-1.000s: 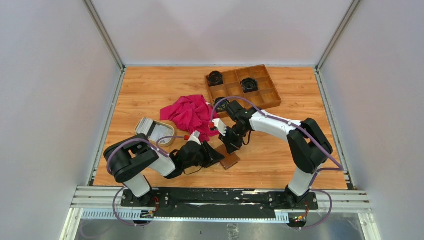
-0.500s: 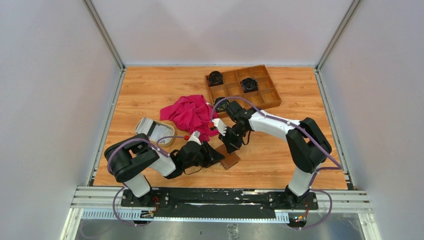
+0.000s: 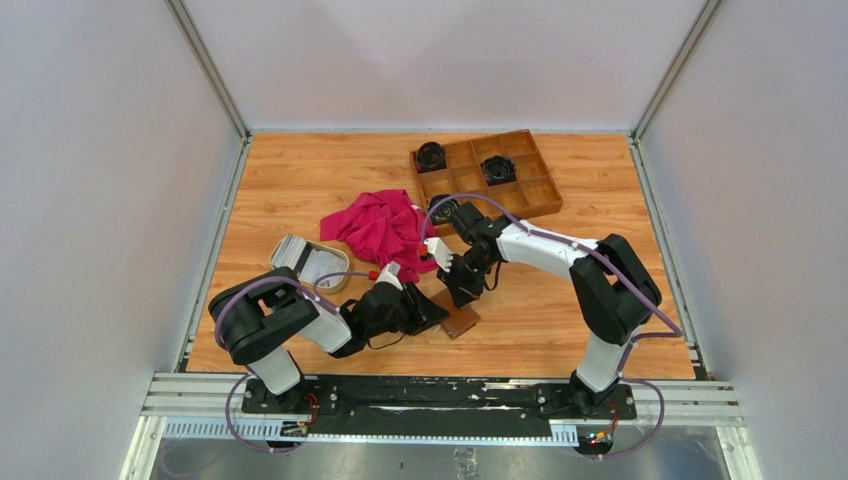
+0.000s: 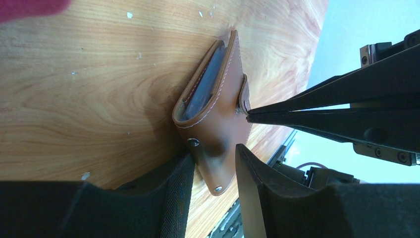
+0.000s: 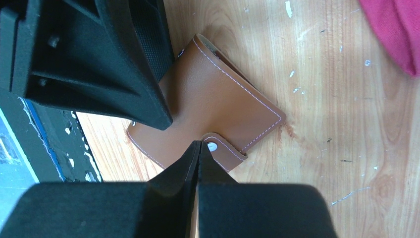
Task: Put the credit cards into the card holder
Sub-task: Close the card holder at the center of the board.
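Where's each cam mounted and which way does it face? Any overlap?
Top external: above and behind the bases, looking down on the table; left arm and right arm show whole.
Left wrist: on the left arm, looking along the left gripper part open around the card holder; shut right gripper shows at right.
Right wrist: on the right arm, looking down past its shut fingers at the snap tab; a left finger upper left.
Shared: all see the card holder and both grippers.
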Robot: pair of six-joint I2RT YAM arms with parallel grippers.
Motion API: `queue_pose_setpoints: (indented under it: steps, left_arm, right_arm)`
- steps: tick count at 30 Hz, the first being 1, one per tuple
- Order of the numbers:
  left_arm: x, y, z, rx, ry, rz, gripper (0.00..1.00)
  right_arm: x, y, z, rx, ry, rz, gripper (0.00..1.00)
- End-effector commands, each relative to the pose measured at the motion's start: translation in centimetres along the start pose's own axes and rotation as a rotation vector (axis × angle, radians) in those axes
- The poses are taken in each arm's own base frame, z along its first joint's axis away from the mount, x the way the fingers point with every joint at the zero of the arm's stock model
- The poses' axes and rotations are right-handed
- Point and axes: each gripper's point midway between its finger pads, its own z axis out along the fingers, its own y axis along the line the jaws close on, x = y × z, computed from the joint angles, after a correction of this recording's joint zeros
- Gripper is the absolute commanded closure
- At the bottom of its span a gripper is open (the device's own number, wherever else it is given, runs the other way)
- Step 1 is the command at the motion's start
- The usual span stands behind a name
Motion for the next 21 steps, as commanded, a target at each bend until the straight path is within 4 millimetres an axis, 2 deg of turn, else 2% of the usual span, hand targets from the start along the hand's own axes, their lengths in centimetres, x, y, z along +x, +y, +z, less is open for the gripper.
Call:
queue_pose_setpoints:
  steps: [1, 12, 21]
  left_arm:
    - [0.7, 6.5, -0.7, -0.228, 0.006, 0.05, 0.57]
    - [0.7, 6.4, -0.6, -0.215, 0.008, 0.046, 0.57]
    - [0.7, 6.4, -0.6, -0.209, 0.005, 0.041, 0.57]
  right_arm:
    - [1.5, 0.7, 1.3, -0.04, 0.065, 0.016, 1.0]
    - [2.2, 0.1, 2.1, -0.028, 0.104, 0.048, 1.0]
    - [0.9, 0.9, 0.9, -0.081, 0.033, 0.038, 1.0]
